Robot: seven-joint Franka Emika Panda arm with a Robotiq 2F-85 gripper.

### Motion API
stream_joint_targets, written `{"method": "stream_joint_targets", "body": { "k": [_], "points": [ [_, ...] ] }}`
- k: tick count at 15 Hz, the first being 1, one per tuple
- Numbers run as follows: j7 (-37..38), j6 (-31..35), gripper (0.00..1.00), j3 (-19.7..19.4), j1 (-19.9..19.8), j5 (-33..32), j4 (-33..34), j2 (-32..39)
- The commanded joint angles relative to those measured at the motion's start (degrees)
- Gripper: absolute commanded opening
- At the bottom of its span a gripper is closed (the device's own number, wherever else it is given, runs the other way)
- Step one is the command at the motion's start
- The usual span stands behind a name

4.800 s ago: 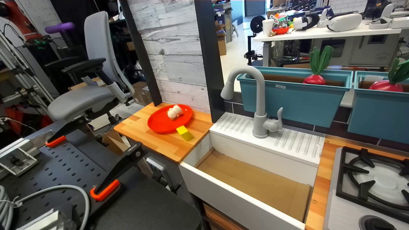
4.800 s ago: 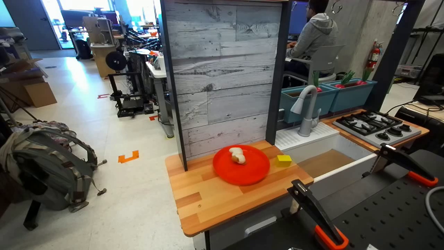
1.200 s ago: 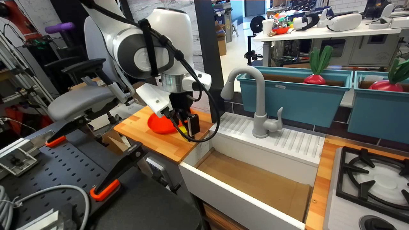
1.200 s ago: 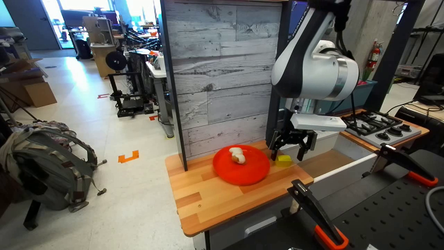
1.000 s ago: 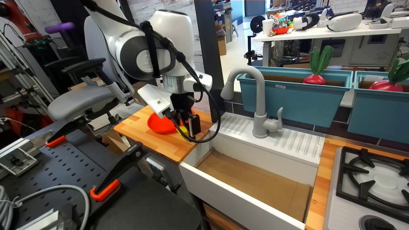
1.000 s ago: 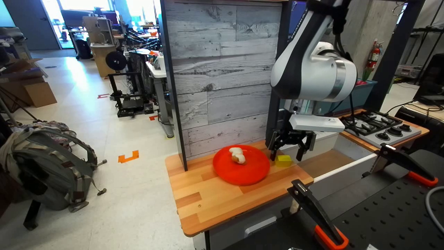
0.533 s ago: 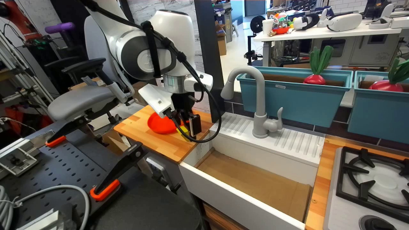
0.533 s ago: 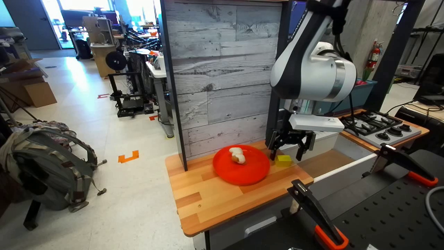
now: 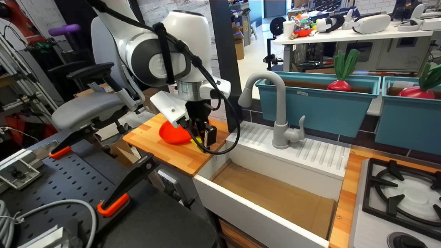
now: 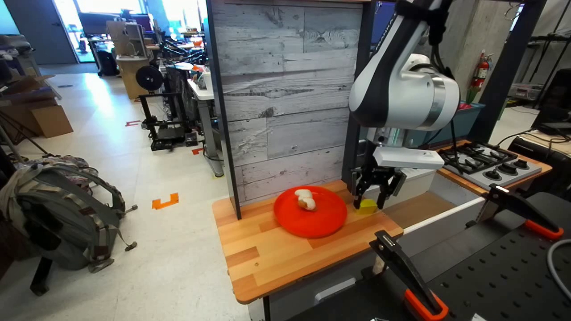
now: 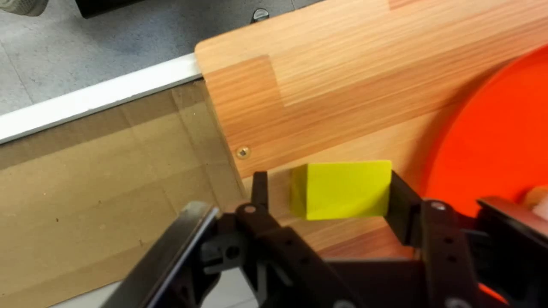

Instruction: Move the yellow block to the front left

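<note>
Your gripper [image 11: 329,189] has its fingers apart, with the yellow block [image 11: 342,190] between their tips on the wooden counter [image 11: 342,98] below. In the wrist view, the finger nearer the red plate [image 11: 501,132] appears to touch the block; a gap separates the opposite finger.

One yellow block [image 11: 348,191], one red plate [image 10: 308,226].
</note>
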Motion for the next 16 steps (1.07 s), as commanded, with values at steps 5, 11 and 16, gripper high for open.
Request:
{"method": "stream_joint_targets", "body": {
  "k": [5,11,16],
  "points": [
    [0.47,-0.38,0.21,0.38,-0.93,-1.23,-1.2,-1.7],
    [-0.77,0.12,0.21,2.02,-0.21,-1.99,-9.07,-10.29],
    [-0.04,-0.49,0.21,3.93,3.6,-2.84,-13.38,-16.23]
  ]
}}
